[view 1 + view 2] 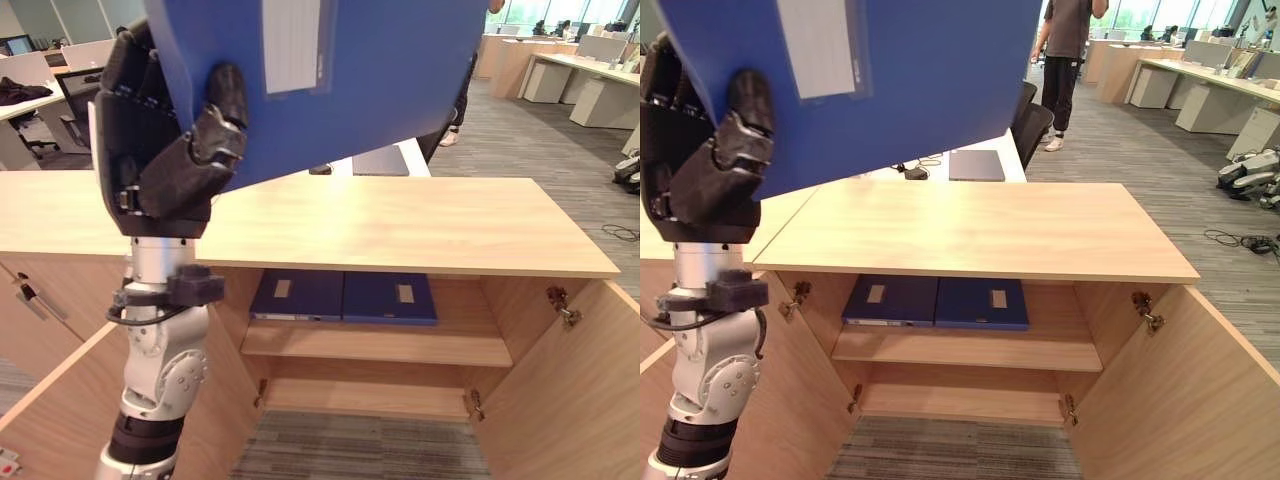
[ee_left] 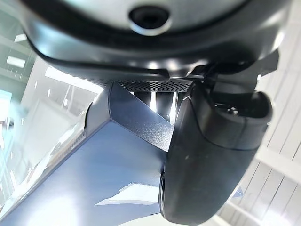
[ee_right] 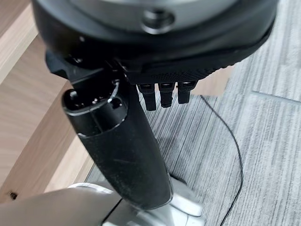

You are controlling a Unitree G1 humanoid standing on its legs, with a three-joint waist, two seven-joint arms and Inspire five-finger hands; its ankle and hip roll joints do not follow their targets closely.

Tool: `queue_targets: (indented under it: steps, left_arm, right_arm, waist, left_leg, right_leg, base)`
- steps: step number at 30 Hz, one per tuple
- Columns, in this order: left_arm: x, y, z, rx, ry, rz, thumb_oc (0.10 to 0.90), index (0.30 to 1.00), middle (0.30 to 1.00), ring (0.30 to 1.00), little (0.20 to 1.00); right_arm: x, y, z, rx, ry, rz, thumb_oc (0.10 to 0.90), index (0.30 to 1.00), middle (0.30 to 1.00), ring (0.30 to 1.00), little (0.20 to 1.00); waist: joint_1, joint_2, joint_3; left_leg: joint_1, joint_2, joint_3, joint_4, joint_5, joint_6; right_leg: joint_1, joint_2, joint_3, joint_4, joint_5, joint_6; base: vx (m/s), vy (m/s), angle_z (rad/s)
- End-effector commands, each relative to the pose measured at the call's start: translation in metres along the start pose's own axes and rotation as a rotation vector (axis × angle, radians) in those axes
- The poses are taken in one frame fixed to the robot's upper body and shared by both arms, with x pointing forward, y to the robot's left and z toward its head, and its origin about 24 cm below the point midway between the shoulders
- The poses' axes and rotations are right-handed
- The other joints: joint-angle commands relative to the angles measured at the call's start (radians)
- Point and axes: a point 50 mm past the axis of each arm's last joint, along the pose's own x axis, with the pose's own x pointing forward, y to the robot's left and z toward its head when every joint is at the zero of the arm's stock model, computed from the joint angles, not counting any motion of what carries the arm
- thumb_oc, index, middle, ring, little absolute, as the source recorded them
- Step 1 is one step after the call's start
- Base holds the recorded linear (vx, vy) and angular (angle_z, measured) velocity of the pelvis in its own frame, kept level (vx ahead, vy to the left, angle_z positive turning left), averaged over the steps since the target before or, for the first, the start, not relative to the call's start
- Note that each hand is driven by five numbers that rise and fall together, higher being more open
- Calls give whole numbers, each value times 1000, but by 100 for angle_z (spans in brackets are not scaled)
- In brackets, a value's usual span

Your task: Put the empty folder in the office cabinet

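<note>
A blue folder (image 1: 380,80) is being held up high by the left hand (image 1: 165,150), close to the head camera and above the cabinet (image 1: 400,225). The thumb (image 1: 222,115) is being pressed on the front of the folder, and the fingers are being curled round its edge from behind, so the folder is being pinched tight. A white label (image 1: 292,45) is being shown on the folder's front. The folder is being kept tilted, with its lower corner hanging over the cabinet's wooden top but not touching it. Both cabinet doors are being left wide open, one door (image 1: 60,400) on the left and one door (image 1: 580,390) on the right. Two dark blue folders (image 1: 345,297) are being kept flat on the upper shelf (image 1: 380,345), side by side and touching. A lower shelf (image 1: 960,400) is being seen under them. The right hand (image 3: 127,150) is being held down low over the grey carpet (image 3: 263,141), beside the cabinet's wooden side; its thumb is being kept straight and nothing is being held, and its fingers are being seen just at their roots, looking loose. A person (image 1: 1070,60) is being seen standing far behind, by the office desks (image 1: 1200,85).
</note>
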Motion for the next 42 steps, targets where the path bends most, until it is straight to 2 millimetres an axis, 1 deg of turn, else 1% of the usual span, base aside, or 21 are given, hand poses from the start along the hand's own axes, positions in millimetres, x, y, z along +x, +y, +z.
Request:
queue_targets:
  steps: [1, 2, 3, 4, 5, 6, 7, 8, 9, 11, 12, 13, 14, 15, 16, 17, 21, 23, 30, 39, 42]
  left_arm:
    - [5, 2, 27, -114, -169, -31, 400, 300, 300, 300, 300]
    - [2, 5, 24, -141, -143, -22, 400, 300, 300, 300, 300]
    - [2, 5, 23, -142, -143, -22, 400, 300, 300, 300, 300]
    - [-4, 14, 17, -226, -115, 26, 400, 300, 300, 300, 300]
    - [-6, 18, 13, -259, -105, 56, 400, 300, 300, 300, 300]
    - [-9, 21, 10, -288, -92, 73, 400, 300, 300, 300, 300]
    - [-9, 21, 10, -288, -91, 74, 400, 300, 300, 300, 300]
    - [-19, 26, 1, -362, -55, 136, 400, 300, 300, 300, 300]
    - [-19, 27, 1, -362, -55, 137, 400, 300, 300, 300, 300]
    - [-28, 25, -7, -432, -17, 166, 400, 300, 300, 300, 300]
    - [-33, 25, -12, -458, 6, 182, 400, 300, 300, 300, 300]
    - [-33, 25, -12, -459, 6, 182, 400, 300, 300, 300, 300]
    - [-37, 25, -15, -478, 24, 191, 400, 300, 300, 300, 300]
    - [-45, 24, -22, -507, 70, 208, 400, 300, 300, 300, 300]
    - [-45, 24, -22, -507, 70, 208, 400, 300, 300, 300, 300]
    - [-52, 22, -29, -535, 118, 220, 400, 300, 300, 300, 300]
    - [-63, 15, -44, -589, 209, 234, 400, 300, 300, 300, 300]
    - [-68, 11, -51, -613, 247, 244, 400, 300, 300, 300, 300]
    - [-78, -1, -70, -641, 361, 238, 400, 300, 300, 300, 300]
    - [-84, -9, -81, -623, 431, 225, 400, 300, 300, 300, 300]
    - [-87, -10, -87, -616, 460, 226, 400, 300, 300, 300, 300]
  right_arm:
    - [0, -13, 86, 288, -316, 49, 800, 900, 900, 900, 900]
    - [-4, -12, 104, 411, -392, 109, 800, 900, 900, 900, 900]
    - [-4, -12, 103, 411, -391, 109, 800, 900, 900, 900, 900]
    - [-20, -8, 141, 670, -564, 275, 800, 900, 900, 900, 900]
    - [-33, -6, 161, 781, -665, 395, 800, 900, 900, 900, 900]
    - [-44, -5, 174, 852, -740, 481, 800, 900, 900, 900, 900]
    - [-44, -5, 173, 852, -738, 481, 800, 900, 900, 900, 900]
    - [-82, -8, 207, 999, -944, 701, 800, 900, 900, 900, 900]
    - [-82, -8, 207, 999, -943, 701, 800, 900, 900, 900, 900]
    - [-122, -13, 235, 1076, -1130, 901, 800, 900, 900, 900, 900]
    - [-137, -14, 243, 1092, -1194, 974, 800, 900, 900, 900, 900]
    - [-137, -14, 243, 1092, -1194, 974, 800, 900, 900, 900, 900]
    - [-155, -18, 251, 1079, -1275, 1038, 800, 900, 900, 900, 900]
    - [-186, -25, 265, 1041, -1413, 1148, 800, 900, 900, 900, 900]
    - [-186, -25, 265, 1041, -1413, 1148, 800, 900, 900, 900, 900]
    - [-207, -27, 275, 1019, -1497, 1224, 800, 900, 900, 900, 900]
    - [-244, -23, 291, 965, -1600, 1351, 800, 900, 900, 900, 900]
    - [-257, -19, 297, 941, -1633, 1403, 800, 900, 900, 900, 900]
    - [-282, -9, 311, 938, -1671, 1500, 800, 900, 900, 900, 900]
    - [-297, -8, 320, 958, -1704, 1522, 800, 900, 900, 900, 900]
    - [-304, -11, 322, 974, -1736, 1529, 800, 900, 900, 900, 900]
  waist:
    - [3, -4, -8]
    - [6, -5, -7]
    - [6, -5, -6]
    - [11, -5, -4]
    - [13, -5, -1]
    - [16, -6, 1]
    - [15, -5, 2]
    - [20, -7, 4]
    - [20, -6, 4]
    - [22, -7, 7]
    - [23, -7, 8]
    - [23, -7, 8]
    - [25, -6, 8]
    - [25, -6, 7]
    - [25, -6, 7]
    - [26, -6, 5]
    - [32, -6, 4]
    - [35, -7, 5]
    - [42, -7, 4]
    - [50, -6, 3]
    - [52, -6, 2]
  left_leg:
    - [10, 9, -35, 4, -66, -15]
    - [9, 7, -36, 5, -66, -14]
    - [10, 7, -35, 5, -66, -14]
    - [8, 6, -36, 5, -64, -14]
    - [8, 6, -35, 4, -63, -14]
    - [7, 5, -36, 5, -62, -15]
    - [12, 6, -35, 5, -68, -15]
    - [7, 5, -38, 5, -64, -16]
    - [8, 5, -38, 5, -64, -16]
    - [4, 3, -41, 6, -62, -15]
    - [3, 2, -41, 6, -62, -14]
    - [3, 2, -41, 6, -62, -14]
    - [2, 2, -43, 7, -62, -12]
    - [1, 1, -43, 8, -62, -9]
    - [1, 1, -43, 8, -62, -9]
    - [-1, -1, -42, 9, -63, -6]
    - [4, -3, -41, 8, -72, -1]
    - [5, -3, -42, 8, -73, 1]
    - [2, -6, -43, 9, -74, 6]
    - [-3, -9, -45, 10, -72, 9]
    - [-6, -10, -47, 9, -72, 10]
  right_leg:
    - [21, -87, -17, 131, -189, 79]
    - [20, -88, -15, 132, -188, 79]
    - [21, -88, -14, 132, -188, 79]
    - [17, -88, -12, 133, -186, 80]
    - [16, -89, -13, 133, -185, 80]
    - [14, -90, -14, 134, -184, 81]
    - [19, -89, -14, 134, -190, 81]
    - [14, -91, -16, 135, -188, 83]
    - [16, -90, -16, 136, -189, 83]
    - [11, -93, -16, 136, -186, 85]
    - [10, -93, -16, 138, -187, 84]
    - [10, -93, -16, 138, -187, 84]
    - [7, -94, -16, 140, -187, 85]
    - [6, -96, -14, 142, -185, 85]
    - [6, -96, -14, 142, -186, 85]
    - [4, -98, -14, 143, -184, 84]
    - [7, -99, -10, 148, -195, 84]
    - [6, -100, -10, 149, -194, 83]
    - [2, -101, -8, 149, -192, 80]
    - [-2, -102, -7, 150, -190, 79]
    - [-2, -103, -10, 148, -189, 79]
  base:
    - [0, 0, 0]
    - [0, 0, 0]
    - [0, 0, 0]
    - [0, 0, 0]
    - [-20, 36, -3]
    - [0, 0, 0]
    - [0, 0, 0]
    - [6, 17, 3]
    - [-17, 24, 7]
    - [-5, 19, 12]
    - [0, 16, 9]
    - [2, 14, 4]
    - [0, 26, 5]
    - [0, 0, 0]
    - [-2, 34, 5]
    - [-1, 20, 4]
    - [12, 15, 4]
    - [0, 0, 0]
    - [0, 0, 0]
    - [0, 0, 0]
    - [0, 0, 0]
